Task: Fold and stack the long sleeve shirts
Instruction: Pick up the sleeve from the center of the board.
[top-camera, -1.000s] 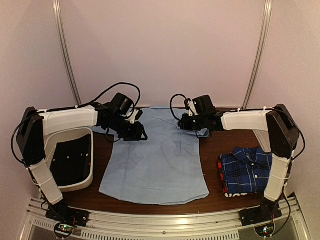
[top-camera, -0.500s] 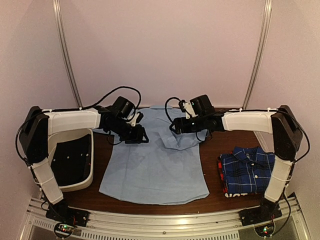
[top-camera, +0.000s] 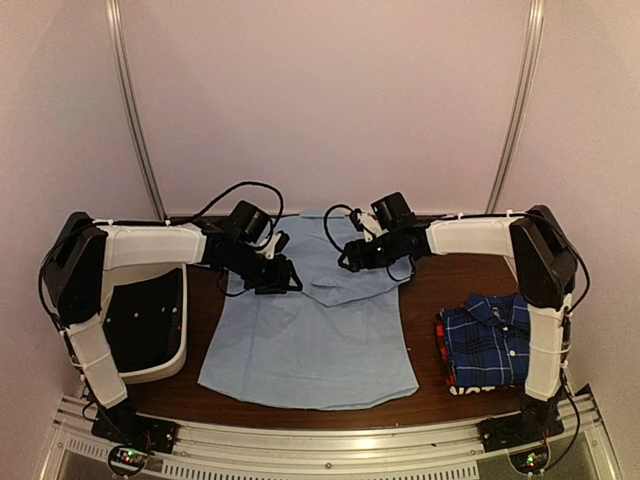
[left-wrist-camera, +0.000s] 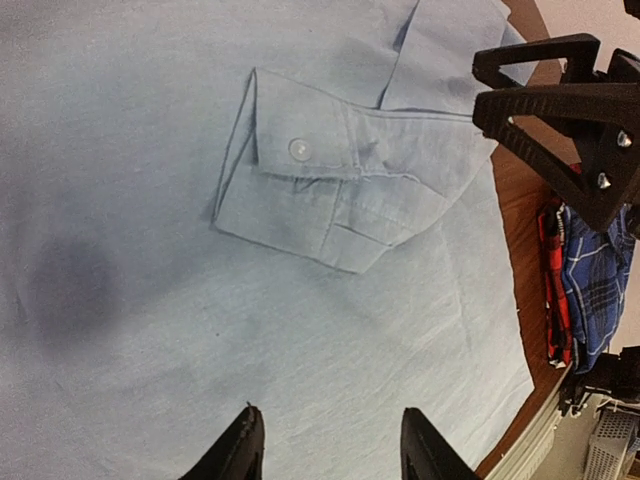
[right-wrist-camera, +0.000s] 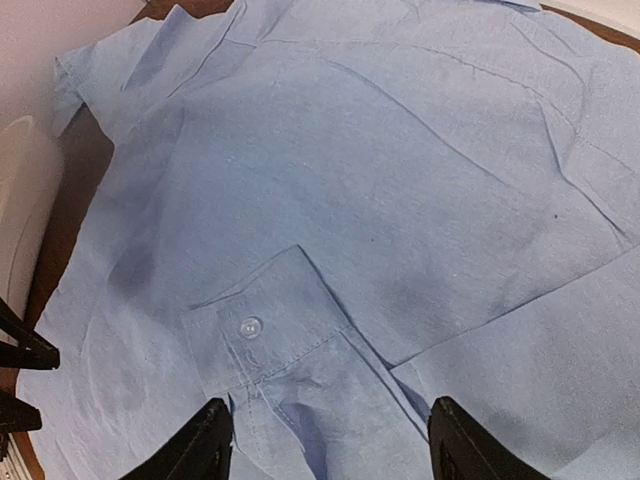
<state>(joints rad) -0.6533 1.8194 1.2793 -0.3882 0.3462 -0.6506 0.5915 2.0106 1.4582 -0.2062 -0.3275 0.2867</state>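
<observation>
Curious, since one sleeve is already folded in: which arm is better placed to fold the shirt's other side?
Likely the left: its open left gripper hovers over the left half of the light blue shirt, nearest the unfolded side. The right gripper, also open, hangs above the folded-in cuff.

Spread shirt (top-camera: 310, 345) at tabletop (top-camera: 425, 300) centre, its sleeve cuff (top-camera: 328, 292) lying on its far half between my left gripper (top-camera: 286, 276) and right gripper (top-camera: 346, 257). Folded shirts (top-camera: 490, 345) stacked at near right corner; bin (top-camera: 150, 372) along left edge.

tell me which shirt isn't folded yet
The light blue shirt, spread flat with one sleeve laid across it; the plaid shirt sits folded on a red one at the right.
</observation>
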